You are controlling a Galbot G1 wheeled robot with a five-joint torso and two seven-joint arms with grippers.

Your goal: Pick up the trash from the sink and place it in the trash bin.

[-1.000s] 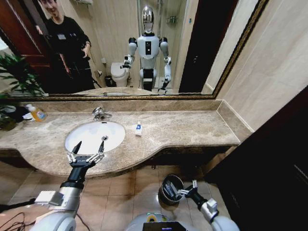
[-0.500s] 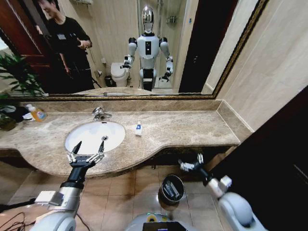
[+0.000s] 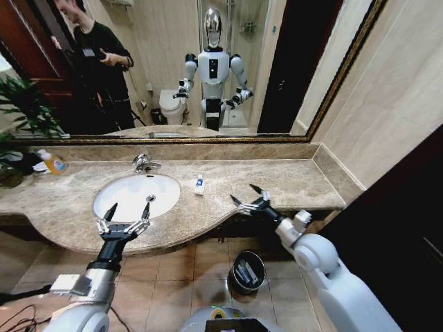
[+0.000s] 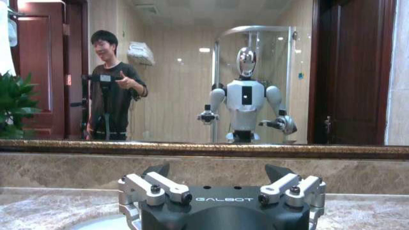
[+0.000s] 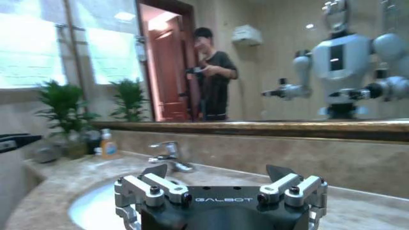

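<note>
Left tool (image 3: 127, 213): spread open and empty, over the near rim of the sink (image 3: 121, 200).
Right tool (image 3: 249, 196): fingers splayed open, holding nothing, above the counter (image 3: 291, 181) edge, right of the basin.
Trash: a white tube with blue label (image 3: 199, 185) stood on the counter just right of the sink.
Trash bin (image 3: 247, 271): on the floor below the counter, white pieces inside.
Nearby: chrome tap (image 3: 144, 163) at the far rim; yellow bottle (image 3: 52, 162) far left.

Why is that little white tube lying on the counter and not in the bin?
The small white tube sits alone on the marble counter beside the sink, outside the trash bin on the floor. Nothing looks spilled or broken.
</note>
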